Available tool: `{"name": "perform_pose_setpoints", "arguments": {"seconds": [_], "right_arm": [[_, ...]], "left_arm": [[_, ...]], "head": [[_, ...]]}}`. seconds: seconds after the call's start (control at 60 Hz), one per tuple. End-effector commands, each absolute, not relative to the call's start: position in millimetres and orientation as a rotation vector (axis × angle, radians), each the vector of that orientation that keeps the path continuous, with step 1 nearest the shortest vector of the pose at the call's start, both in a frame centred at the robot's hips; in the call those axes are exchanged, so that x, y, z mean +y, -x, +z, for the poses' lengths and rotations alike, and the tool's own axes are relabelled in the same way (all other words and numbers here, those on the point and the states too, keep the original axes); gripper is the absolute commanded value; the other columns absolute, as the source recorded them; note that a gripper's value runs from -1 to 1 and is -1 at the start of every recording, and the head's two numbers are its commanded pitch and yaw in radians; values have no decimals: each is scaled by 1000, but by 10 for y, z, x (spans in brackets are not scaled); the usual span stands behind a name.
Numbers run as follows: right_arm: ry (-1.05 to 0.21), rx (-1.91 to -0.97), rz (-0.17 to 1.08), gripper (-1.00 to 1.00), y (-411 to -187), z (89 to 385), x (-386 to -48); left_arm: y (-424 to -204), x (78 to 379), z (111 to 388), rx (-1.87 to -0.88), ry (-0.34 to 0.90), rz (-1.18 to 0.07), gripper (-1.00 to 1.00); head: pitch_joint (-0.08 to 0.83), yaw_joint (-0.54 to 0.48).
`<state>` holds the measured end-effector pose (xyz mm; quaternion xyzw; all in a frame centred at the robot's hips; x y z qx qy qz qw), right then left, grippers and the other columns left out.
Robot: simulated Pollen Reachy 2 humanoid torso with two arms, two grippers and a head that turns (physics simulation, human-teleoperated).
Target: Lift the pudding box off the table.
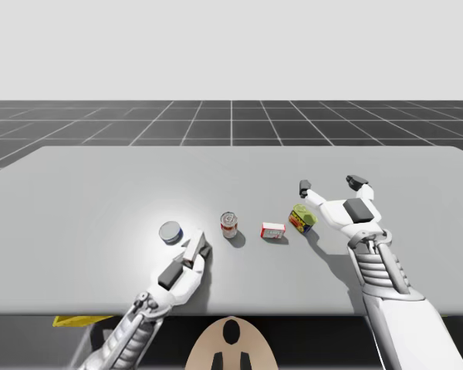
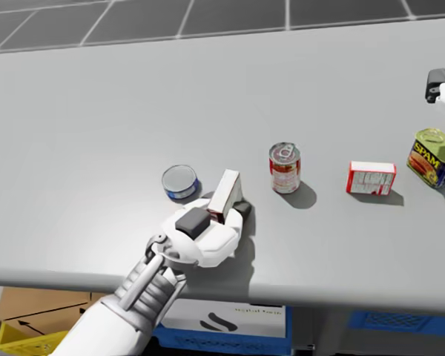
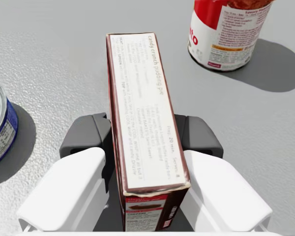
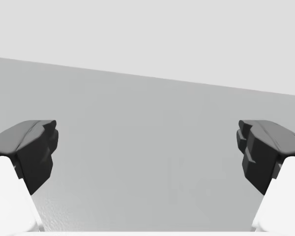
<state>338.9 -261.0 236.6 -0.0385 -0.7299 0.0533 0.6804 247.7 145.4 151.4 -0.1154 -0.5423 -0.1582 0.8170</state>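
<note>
The pudding box [image 3: 142,113], dark brown with a white printed side, stands on edge between the fingers of my left gripper [image 3: 142,135]. Both dark pads press its two long faces, so the gripper is shut on it. In the head view the pudding box [image 2: 224,194] pokes out ahead of the left gripper [image 2: 227,205], low at the table's front; whether it touches the table I cannot tell. The high view has the box [image 1: 193,245] in my left gripper [image 1: 195,248]. My right gripper [image 1: 330,185] stands open at the right, its fingers wide apart [image 4: 147,152] over bare table.
A flat blue can [image 2: 180,182] lies just left of the held box. A red can [image 2: 285,167] stands to its right. Further right come a small red and white box [image 2: 371,178] and a yellow-green rectangular can [image 2: 433,157]. The table's front edge [image 2: 297,285] is close behind my left hand.
</note>
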Motion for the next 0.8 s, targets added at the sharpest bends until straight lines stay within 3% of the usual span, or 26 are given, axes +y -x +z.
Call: {"name": "perform_pose_setpoints", "arguments": {"seconds": [0.017, 0.267, 0.55, 0.617, 0.8], "right_arm": [[88, -1640, 118, -1000, -3387, 2368, -2616], [91, -1641, 119, -1000, -3384, 2363, -2626], [115, -1647, 121, -1000, -3378, 2360, -2637], [118, -1649, 118, -1000, -3379, 2359, -2638], [113, -1646, 117, -1000, -3380, 2362, -2636]], "left_arm": [[-2415, 1319, 1525, -1170, 299, -323, 1000], [-2405, 1329, 1528, -1176, 302, -319, 1000], [-2401, 1373, 1632, -1184, 318, -290, 1000], [-2398, 1391, 1745, -1200, 321, -292, 1000], [-2446, 1550, 2405, -1333, 303, -296, 1000]], "head": [[646, 203], [426, 214], [325, 222], [329, 221], [340, 220]]}}
